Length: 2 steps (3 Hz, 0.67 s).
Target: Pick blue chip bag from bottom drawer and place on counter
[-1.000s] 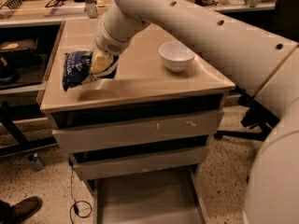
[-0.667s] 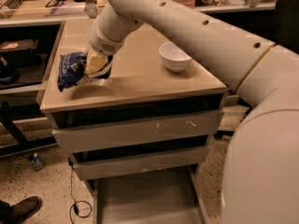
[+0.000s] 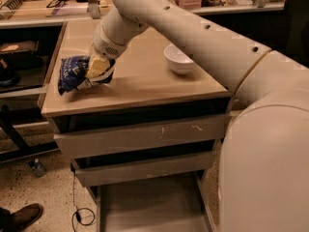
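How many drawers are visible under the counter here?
3: two stacked with face panels, the upper drawer and middle drawer, and the bottom drawer pulled open near the floor. The gripper is letting go of the blue chip bag at the left edge of the counter.

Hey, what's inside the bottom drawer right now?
Only a bare floor shows in the bottom drawer; its back part is hidden beneath the drawers above. The blue chip bag is up at the left edge of the counter, with the gripper opening to let it go.
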### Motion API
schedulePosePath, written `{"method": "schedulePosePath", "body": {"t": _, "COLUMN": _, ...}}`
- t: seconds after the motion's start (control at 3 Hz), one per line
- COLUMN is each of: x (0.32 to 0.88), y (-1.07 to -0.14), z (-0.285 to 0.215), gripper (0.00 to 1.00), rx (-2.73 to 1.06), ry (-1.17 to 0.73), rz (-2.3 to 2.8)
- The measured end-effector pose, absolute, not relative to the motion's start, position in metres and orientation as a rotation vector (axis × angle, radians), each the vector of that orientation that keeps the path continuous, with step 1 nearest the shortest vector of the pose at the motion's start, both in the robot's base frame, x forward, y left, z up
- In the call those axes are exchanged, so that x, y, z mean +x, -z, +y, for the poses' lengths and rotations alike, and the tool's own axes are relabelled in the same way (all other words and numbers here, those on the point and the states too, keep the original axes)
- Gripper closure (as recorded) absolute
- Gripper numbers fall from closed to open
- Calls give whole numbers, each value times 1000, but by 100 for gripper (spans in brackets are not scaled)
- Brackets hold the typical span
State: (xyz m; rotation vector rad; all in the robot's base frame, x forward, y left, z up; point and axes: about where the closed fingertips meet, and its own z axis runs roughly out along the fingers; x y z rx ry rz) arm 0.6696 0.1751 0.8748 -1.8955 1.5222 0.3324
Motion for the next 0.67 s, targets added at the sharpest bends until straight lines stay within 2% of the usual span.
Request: {"method": "schedulePosePath", "body": {"t": 0.67, "x": 670, "y": -875, "z": 175, "gripper": 35, "rx": -1896, "ry": -332, "rz": 1522}}
